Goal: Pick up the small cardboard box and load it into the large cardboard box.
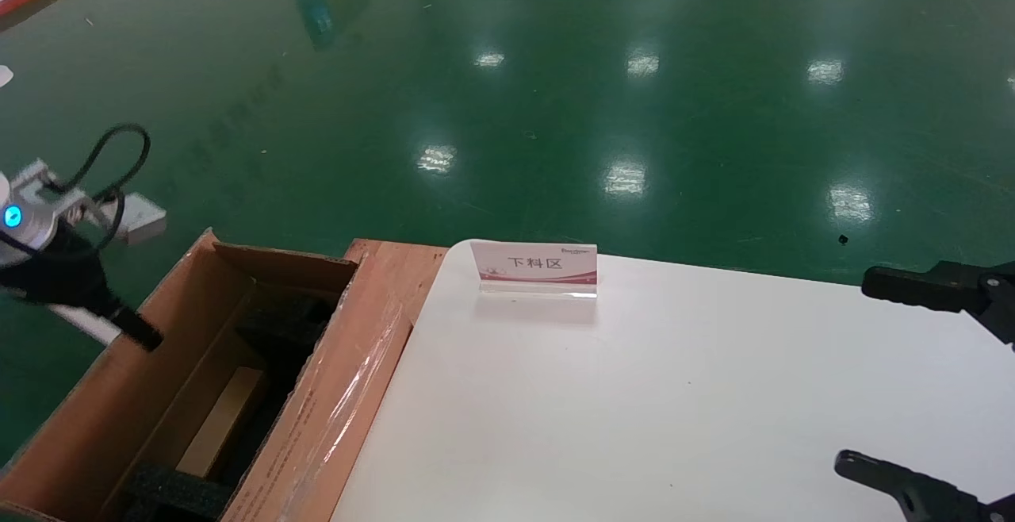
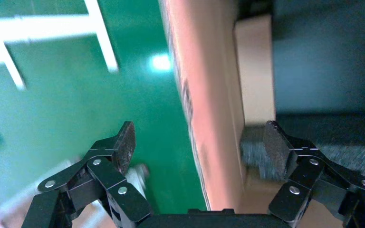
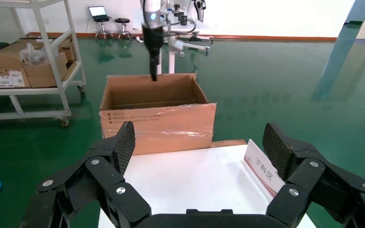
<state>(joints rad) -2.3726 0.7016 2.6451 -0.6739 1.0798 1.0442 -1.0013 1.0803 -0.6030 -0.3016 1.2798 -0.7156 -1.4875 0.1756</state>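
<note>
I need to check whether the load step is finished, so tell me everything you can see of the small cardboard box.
The small cardboard box is plain light-brown cardboard, closed as far as can be seen, long and narrow. It lies flat at the bottom of the large cardboard box, between pieces of black foam padding; in the left wrist view one end meets the foam. Only part of its top shows, with no marking visible. Nothing grips it: the left gripper is open, straddling the carton's wall above it.

The small cardboard box (image 1: pixel 222 423) lies inside the large cardboard box (image 1: pixel 95 411), which stands left of the table (image 1: pixel 674 411) bearing a sign holder (image 1: pixel 537 267).
</note>
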